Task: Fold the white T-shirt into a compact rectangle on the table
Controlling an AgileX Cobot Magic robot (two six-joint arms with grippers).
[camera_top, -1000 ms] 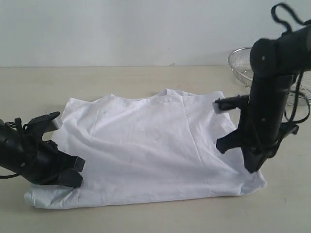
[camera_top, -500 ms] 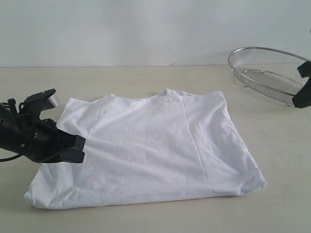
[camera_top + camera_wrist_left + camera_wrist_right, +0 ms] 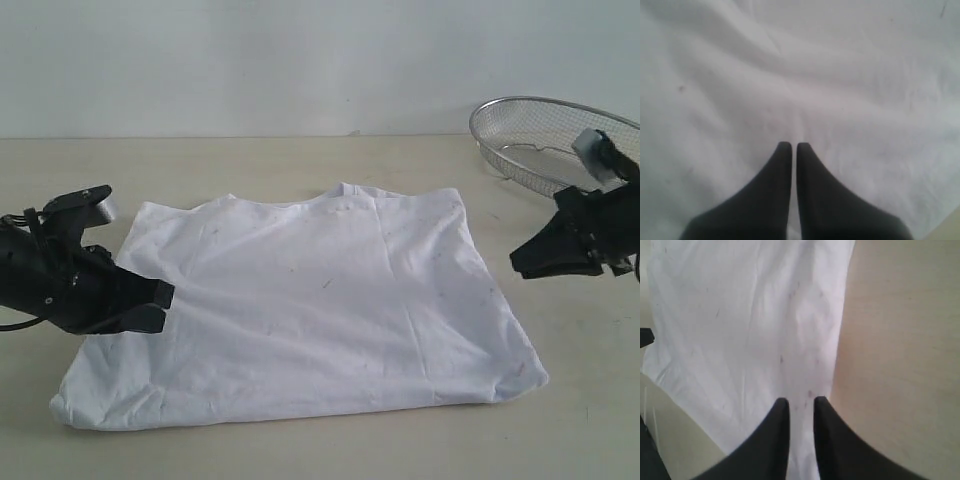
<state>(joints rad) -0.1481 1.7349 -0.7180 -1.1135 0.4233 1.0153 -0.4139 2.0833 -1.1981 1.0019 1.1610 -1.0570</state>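
Table (image 3: 300,160): wide pale beige top, running back to a light grey wall (image 3: 300,60). White T-shirt (image 3: 320,300): lies flat at the middle of the table, partly folded, plain side up. Its neckline points toward the wall and its hem toward the near edge. Its longer stretch runs left to right across the exterior view, and a crease runs from the neckline down toward the near edge, right of centre. Wire-mesh basket (image 3: 540,130): round and silver, at the far right of the table, well apart from the shirt, tilted, its interior showing only bare mesh. Left gripper (image 3: 163,305) (image 3: 790,146): low over the shirt's left edge, pointing toward the right, jaws closed together with only a hairline between them and no cloth seen pinched. Right gripper (image 3: 518,268) (image 3: 801,400): off the shirt's right edge, in front of the basket, tips aimed at the shirt, jaws parted by a narrow gap, holding nothing.
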